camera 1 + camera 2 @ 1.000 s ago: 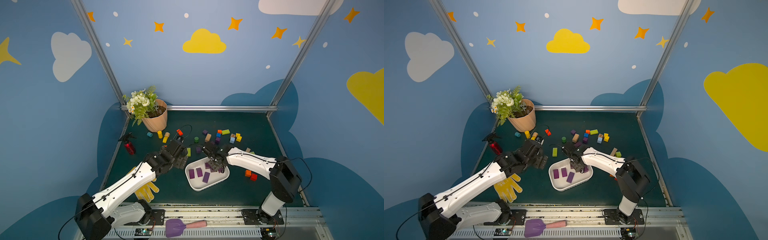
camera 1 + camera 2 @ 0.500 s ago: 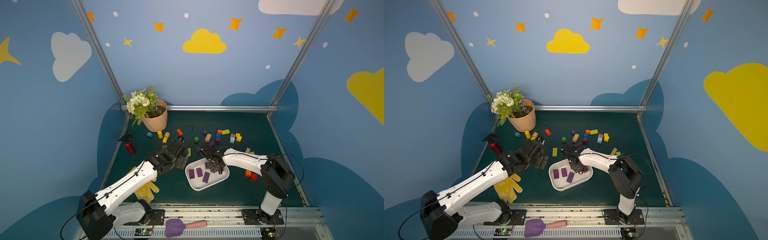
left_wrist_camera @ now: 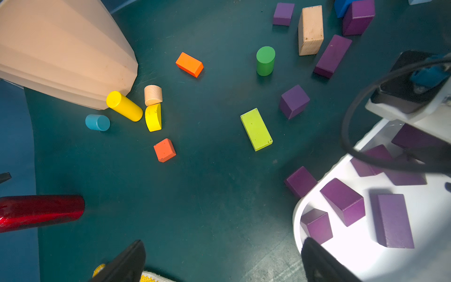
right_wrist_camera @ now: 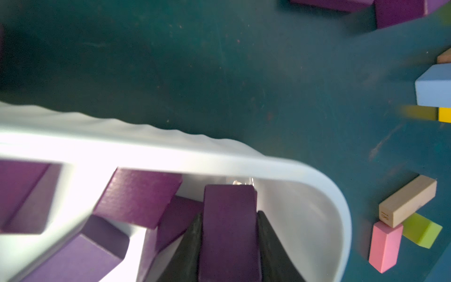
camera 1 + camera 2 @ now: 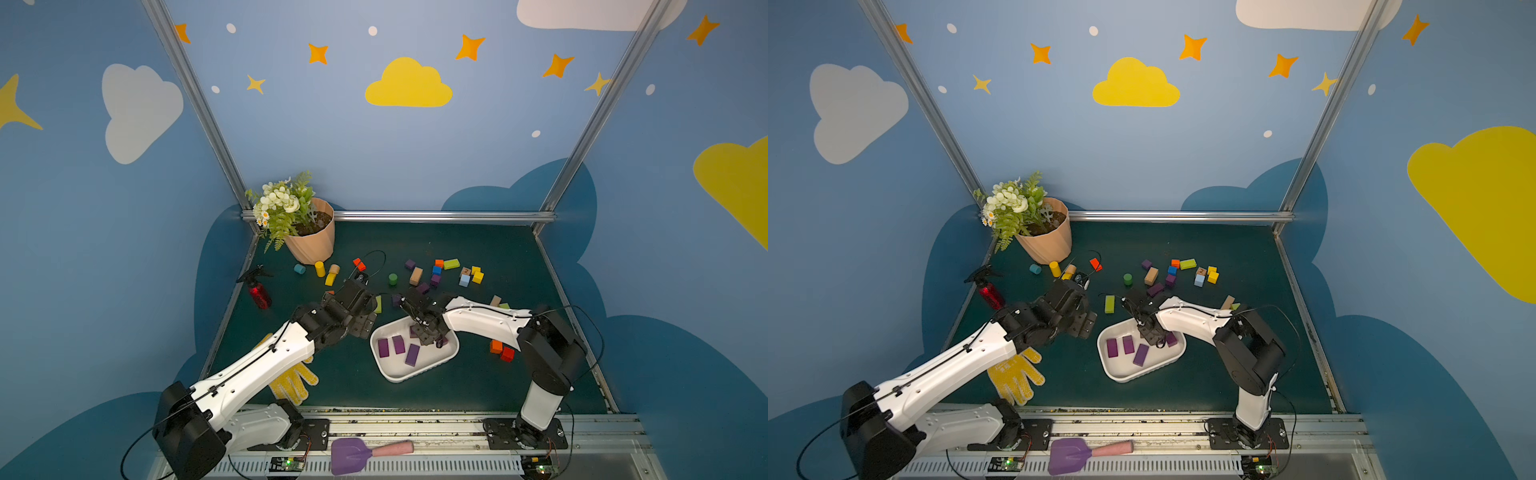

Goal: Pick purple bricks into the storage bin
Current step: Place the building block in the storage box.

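Blue walls (image 5: 332,158) close in a dark green table (image 5: 415,386). The right gripper (image 4: 229,216) is clamped on a purple brick (image 4: 229,200) inside the white bin (image 4: 219,158), whose rim runs just ahead of its tips; other purple bricks (image 4: 139,195) lie beside it. Whether the held brick touches the floor is unclear. This looks like the drop: the jaws should part, then lift clear. The left gripper (image 3: 223,241) hangs wide open and empty, with a loose purple brick (image 3: 300,182) just ahead, beside the bin's wall.

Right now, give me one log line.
right gripper: shut on brick, over bin | left gripper: open, empty, beside bin | loose bricks: several outside bin
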### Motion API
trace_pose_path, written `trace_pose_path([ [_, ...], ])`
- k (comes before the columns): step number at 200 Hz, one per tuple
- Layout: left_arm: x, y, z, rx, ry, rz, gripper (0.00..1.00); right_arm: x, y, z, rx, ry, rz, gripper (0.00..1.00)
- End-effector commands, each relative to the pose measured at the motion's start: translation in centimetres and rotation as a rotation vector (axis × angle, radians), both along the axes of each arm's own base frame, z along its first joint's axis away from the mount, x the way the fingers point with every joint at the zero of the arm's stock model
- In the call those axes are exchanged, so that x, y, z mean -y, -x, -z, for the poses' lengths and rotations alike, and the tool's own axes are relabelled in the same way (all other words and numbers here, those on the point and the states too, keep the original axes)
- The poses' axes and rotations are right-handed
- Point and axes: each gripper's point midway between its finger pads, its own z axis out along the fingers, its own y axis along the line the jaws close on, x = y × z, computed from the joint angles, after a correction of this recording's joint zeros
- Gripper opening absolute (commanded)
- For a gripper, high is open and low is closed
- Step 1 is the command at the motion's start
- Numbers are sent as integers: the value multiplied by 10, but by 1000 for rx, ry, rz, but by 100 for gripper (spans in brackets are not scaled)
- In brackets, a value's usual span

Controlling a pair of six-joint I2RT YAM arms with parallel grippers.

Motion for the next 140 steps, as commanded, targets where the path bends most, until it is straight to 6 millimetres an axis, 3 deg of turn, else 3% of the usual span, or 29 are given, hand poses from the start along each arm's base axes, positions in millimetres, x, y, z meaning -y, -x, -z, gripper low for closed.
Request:
trace_pose_path([
  [1,-2,5,0,-8,0,7,100,1,2,9,-24,10,3,32],
  [140,-2,5,1,-11,-1,7,100,2,4,0,0,-17,-9,63],
])
